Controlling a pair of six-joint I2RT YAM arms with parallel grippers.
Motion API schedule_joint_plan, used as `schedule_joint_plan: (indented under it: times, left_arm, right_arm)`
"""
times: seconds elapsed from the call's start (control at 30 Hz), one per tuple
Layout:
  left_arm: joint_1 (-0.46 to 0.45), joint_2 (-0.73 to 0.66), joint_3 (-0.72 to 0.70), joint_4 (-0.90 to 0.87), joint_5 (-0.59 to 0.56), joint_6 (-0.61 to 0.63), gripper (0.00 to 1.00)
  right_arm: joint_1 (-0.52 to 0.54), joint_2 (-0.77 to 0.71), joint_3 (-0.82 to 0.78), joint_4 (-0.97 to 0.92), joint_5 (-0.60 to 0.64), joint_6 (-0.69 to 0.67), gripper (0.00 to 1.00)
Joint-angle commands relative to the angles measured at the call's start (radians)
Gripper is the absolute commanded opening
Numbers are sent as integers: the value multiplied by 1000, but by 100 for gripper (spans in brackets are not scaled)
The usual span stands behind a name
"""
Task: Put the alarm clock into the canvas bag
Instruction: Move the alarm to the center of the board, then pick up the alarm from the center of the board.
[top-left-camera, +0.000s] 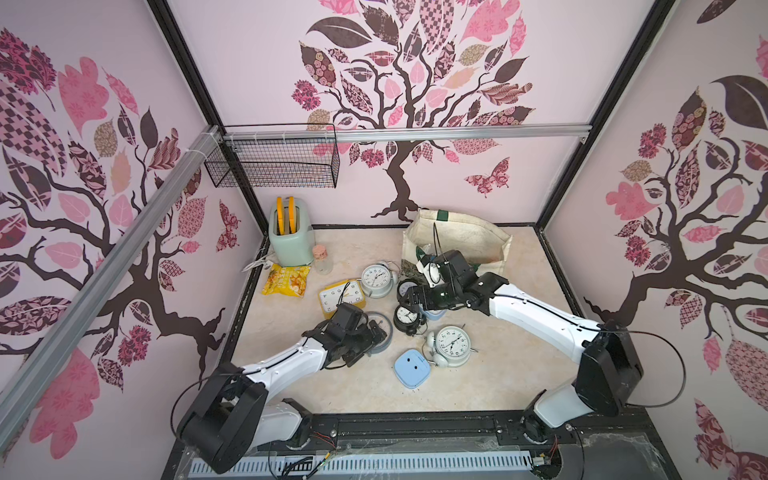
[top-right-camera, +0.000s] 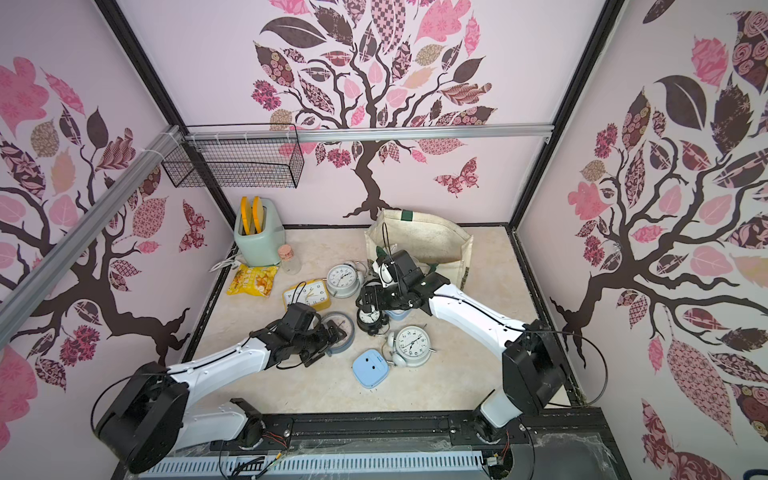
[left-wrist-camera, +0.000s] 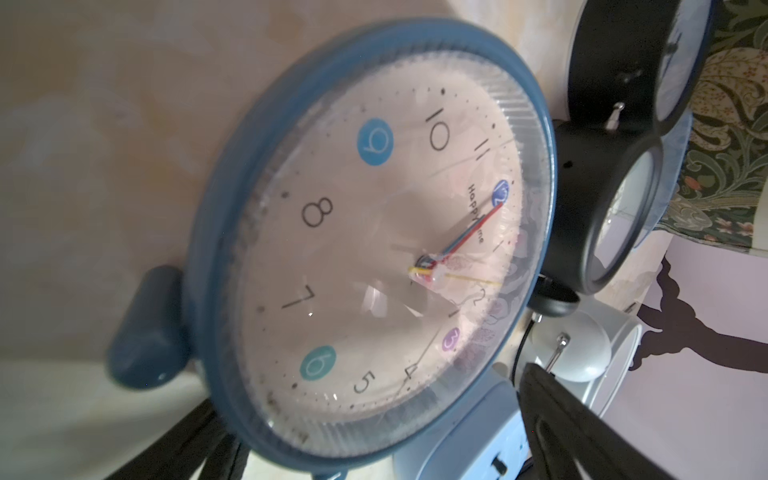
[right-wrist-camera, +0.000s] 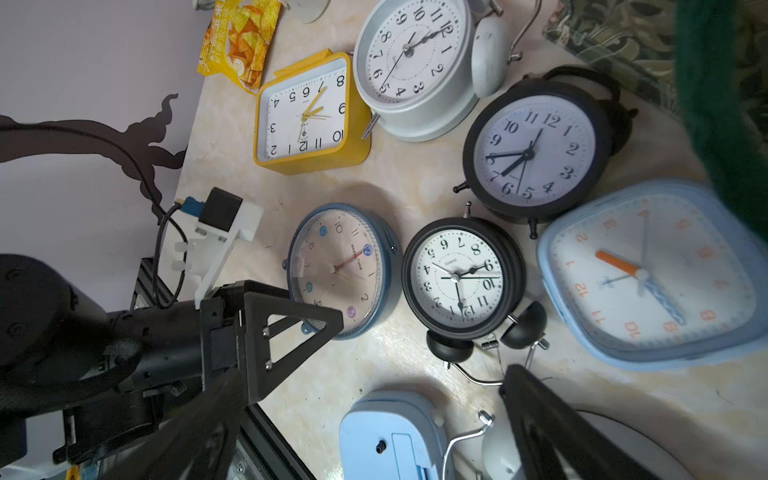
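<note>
Your left claw (left-wrist-camera: 372, 390): spread wide, nothing gripped, hovering over blue round alarm clock (left-wrist-camera: 374, 249) lying face-up mid-desk. Your right claw (right-wrist-camera: 372, 376): released, empty, above black twin-bell clock (right-wrist-camera: 459, 276). You see canvas bag (top-left-camera: 461, 237) at back right of desk (top-left-camera: 332, 386), mouth agape.

Cream canvas bag (top-left-camera: 461, 239) with green strap stands open-mouthed at the tabletop's (top-left-camera: 332, 386) far right; before it, close together, lie face up a yellow square clock (top-left-camera: 340, 296), grey twin-bell clock (top-left-camera: 376, 279), white twin-bell clock (top-left-camera: 451, 343), blue-rimmed round clock (left-wrist-camera: 374, 249), two black clocks (right-wrist-camera: 536, 151).
</note>
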Motion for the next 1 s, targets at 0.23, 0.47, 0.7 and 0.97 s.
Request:
schedule_joint_plan:
  times: [0.23, 0.47, 0.7, 0.97]
  left_arm:
    - [-38, 77, 177, -52, -38, 116, 98]
    - [-37, -109, 221, -486, -280, 431, 98]
    - [-36, 0, 331, -558, -232, 808, 98]
    - [-34, 151, 371, -492, -201, 910, 98]
  right_arm:
    - [-25, -92, -45, -25, 32, -31, 100]
    - [-25, -188, -121, -24, 42, -61, 100]
    - [-25, -230, -178, 5, -11, -49, 100]
    - [-25, -284, -198, -27, -20, -47, 100]
